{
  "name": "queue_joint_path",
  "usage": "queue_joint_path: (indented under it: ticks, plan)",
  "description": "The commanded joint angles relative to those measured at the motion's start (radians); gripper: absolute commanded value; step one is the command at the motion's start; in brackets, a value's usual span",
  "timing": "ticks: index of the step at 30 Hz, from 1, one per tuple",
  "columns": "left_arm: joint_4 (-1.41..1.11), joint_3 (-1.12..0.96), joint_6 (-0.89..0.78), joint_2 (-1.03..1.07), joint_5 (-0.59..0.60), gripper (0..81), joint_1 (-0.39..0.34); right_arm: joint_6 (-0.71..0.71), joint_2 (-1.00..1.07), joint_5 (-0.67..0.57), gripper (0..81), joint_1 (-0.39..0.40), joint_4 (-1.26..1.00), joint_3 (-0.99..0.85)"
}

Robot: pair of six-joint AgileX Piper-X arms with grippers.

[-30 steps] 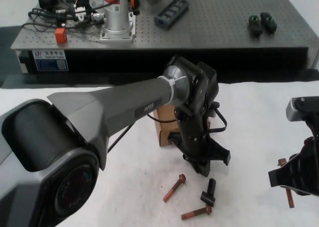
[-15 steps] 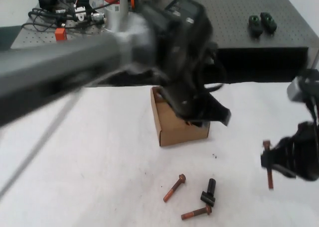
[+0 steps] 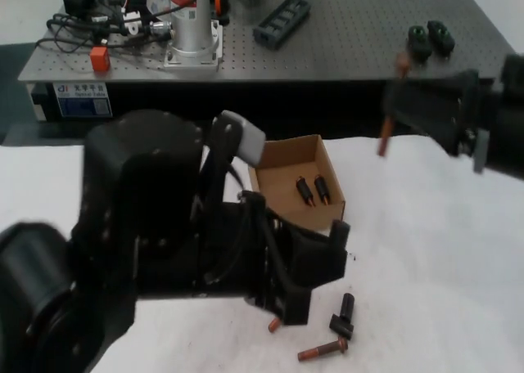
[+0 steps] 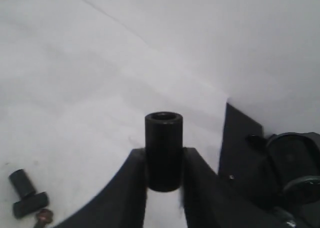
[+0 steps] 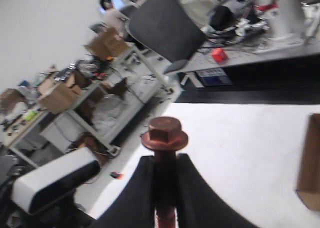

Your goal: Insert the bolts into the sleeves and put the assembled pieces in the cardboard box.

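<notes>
Clamping the short black cylindrical sleeve [image 4: 164, 138] mid-body, the left gripper [image 4: 164, 157] sits just before the open brown cardboard box [image 3: 286, 154]; right of it, the right gripper [image 5: 164, 164] pinches the copper hex-head bolt [image 5: 164, 135] by its shank. Both look rigid, light and smooth, so likely to swivel

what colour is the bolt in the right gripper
Copper; the bolt shows best in the right wrist view.

The cardboard box [image 3: 286, 154] lies open from above, with the left arm [image 3: 155, 226] crowding its near side.
</notes>
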Motion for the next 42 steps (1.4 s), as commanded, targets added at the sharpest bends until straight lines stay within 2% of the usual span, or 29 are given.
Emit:
queue_joint_path:
  ticks: [1,7,30,36,38,40,41,42]
  plan:
    - [-0.197,0.056,-0.091,-0.053,0.137,0.6,0.001,0.085,0.039,-0.041,4.7,0.059,-0.129,-0.002]
    - [-0.246,0.056,-0.106,-0.053,0.087,0.6,0.001,0.076,0.053,-0.039,4.7,0.119,-0.104,-0.002]
    - [-0.264,0.056,-0.106,-0.053,-0.042,0.6,0.001,0.033,0.053,-0.017,4.7,0.121,-0.001,-0.002]
    - [-0.264,0.056,-0.089,-0.053,-0.033,0.6,0.001,0.033,0.053,-0.083,1.7,0.121,0.051,-0.002]
    - [-0.264,0.056,-0.082,-0.053,-0.033,0.6,0.001,0.011,0.053,-0.113,14.6,0.121,0.051,-0.002]
    - [-0.264,0.056,-0.075,-0.053,-0.024,0.6,0.001,0.009,0.053,-0.117,33.6,0.121,0.051,-0.002]
    - [-0.264,0.056,-0.064,-0.053,-0.012,0.6,0.001,0.009,0.053,-0.119,39.9,0.121,0.051,-0.002]
    - [-0.264,0.056,-0.053,-0.053,-0.009,0.6,0.001,0.009,0.053,-0.119,41.3,0.121,0.051,-0.002]
